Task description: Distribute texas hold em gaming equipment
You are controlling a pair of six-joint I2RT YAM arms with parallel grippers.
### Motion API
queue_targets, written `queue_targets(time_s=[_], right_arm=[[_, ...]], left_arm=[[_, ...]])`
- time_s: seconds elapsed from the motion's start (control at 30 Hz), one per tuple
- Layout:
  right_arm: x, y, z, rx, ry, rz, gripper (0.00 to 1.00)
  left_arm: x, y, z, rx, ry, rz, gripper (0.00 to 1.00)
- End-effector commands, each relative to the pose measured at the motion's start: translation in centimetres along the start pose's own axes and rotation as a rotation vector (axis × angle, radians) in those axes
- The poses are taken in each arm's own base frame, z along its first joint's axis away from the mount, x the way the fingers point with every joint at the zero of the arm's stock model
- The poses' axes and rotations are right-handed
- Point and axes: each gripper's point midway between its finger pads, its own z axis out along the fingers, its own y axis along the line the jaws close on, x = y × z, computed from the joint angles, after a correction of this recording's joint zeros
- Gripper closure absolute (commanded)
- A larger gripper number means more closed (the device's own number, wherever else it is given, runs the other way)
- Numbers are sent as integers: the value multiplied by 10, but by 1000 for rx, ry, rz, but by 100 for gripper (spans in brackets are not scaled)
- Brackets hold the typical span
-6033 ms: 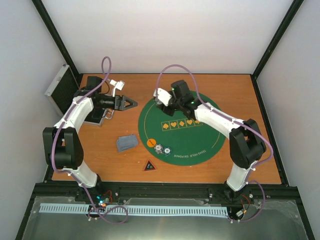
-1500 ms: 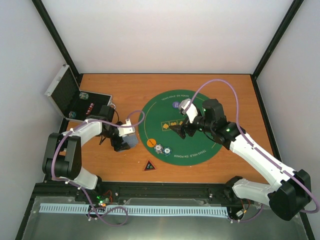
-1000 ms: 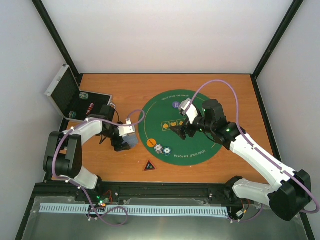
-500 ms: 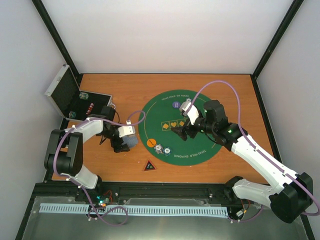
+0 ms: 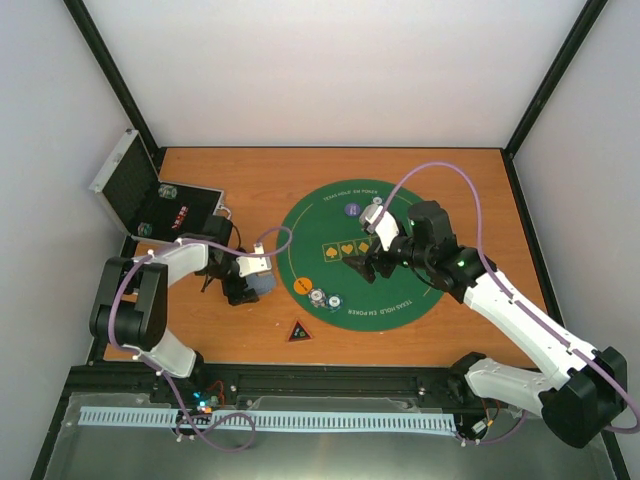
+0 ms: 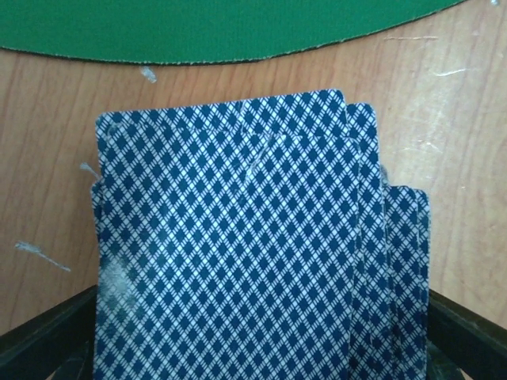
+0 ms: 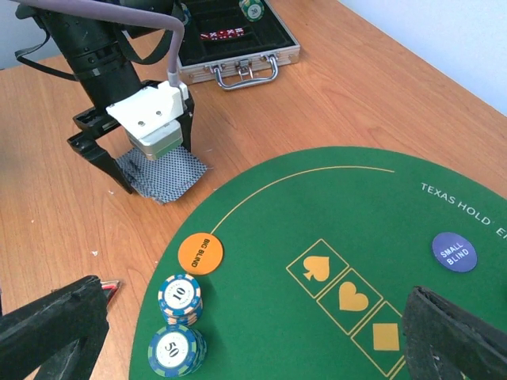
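Observation:
A fanned stack of blue-backed playing cards lies on the wood just left of the green mat. My left gripper is down over the cards, jaws open, one finger on each side of the stack. My right gripper hovers open and empty above the mat's suit boxes. An orange "big blind" disc and two chip stacks sit at the mat's left edge. A purple "small blind" disc lies on the mat's far side. The dark red-edged triangle lies on the wood near the front.
The silver case stands open at the table's back left, with chips and red pieces inside. Black frame posts and white walls close in the table. My left arm stretches between the case and the cards.
Over six seconds my left gripper came from the case to the cards, and my right gripper drew back from the mat's far side. In the last second both barely moved.

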Motion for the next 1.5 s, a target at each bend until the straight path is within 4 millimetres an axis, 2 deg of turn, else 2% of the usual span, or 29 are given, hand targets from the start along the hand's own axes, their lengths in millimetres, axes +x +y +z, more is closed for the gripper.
queue_targets(time_s=[0.0,0.2,0.47,0.5,0.57,0.6,0.9,1.0,1.17,1.23,1.47], right_arm=[[-2,5,-6,0,-13,-11,0],[-3,4,-7,11,-17,-13,0],[-4,4,-8,12,-19,-14,0],[-4,4,-8,12,-20,-14,0],[-4,4,-8,9,-20,-11,0],[-4,4,-8,8,-19,-8,0],[-15,-3,-17,63,-58,1,0],[-23,-12,-27,140,-106,-2,0],[-40,-31,-53,289,-218,55,0],[-43,-32,-59,308,-247,81,0],[-55,-24,-62,232,-296,228,0]], left_arm=[[-3,9,3,-44,-2,42,6],[0,4,6,-28,9,47,28],[-7,-12,-2,-3,-34,83,33],[-5,-14,-2,3,-32,88,31],[-4,-17,-1,19,-25,92,17],[-3,-16,0,21,-21,90,13],[5,-3,11,-3,29,93,7],[10,-5,15,3,43,101,12],[8,-14,16,39,20,88,32],[6,-15,13,29,5,89,40],[-3,-17,-6,-19,-21,128,44]])
